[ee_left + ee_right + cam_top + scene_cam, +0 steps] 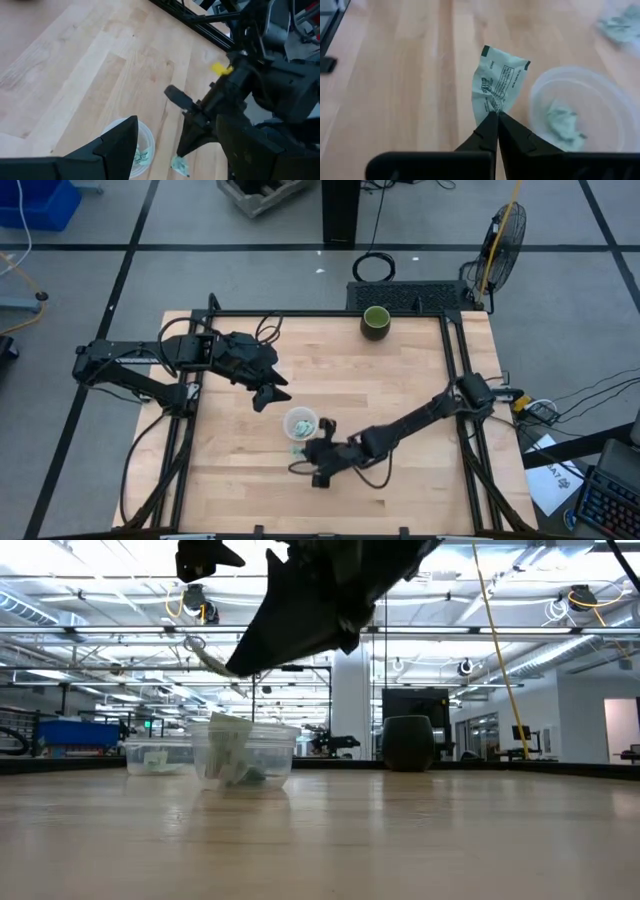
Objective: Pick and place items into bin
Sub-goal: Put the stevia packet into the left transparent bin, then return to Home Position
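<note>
A clear plastic cup (300, 423) stands upright on the wooden table and holds some light green and white packets (562, 127). No packets lie flat on the table beside it. My right gripper (496, 116) is near the cup, on its near side, shut on one packet (497, 82) held above the table. In the low view this packet (205, 655) is higher than the cup (245, 752). My left gripper (268, 392) hovers open to the left of the cup and touches nothing. My right gripper pinches one packet between its two fingertips (490, 125) by one short end (492, 106). The packet is lifted clear of the table and sticks out ahead of the fingers, slightly crumpled, to one side of the cup's mouth.
A dark green cup (376, 321) stands near the table's far edge. In the low view a second low clear container (158, 755) with something green in it shows beside the cup. A black frame rail (455, 370) borders the tabletop. Bare wood spreads to the right and at the near edge.
</note>
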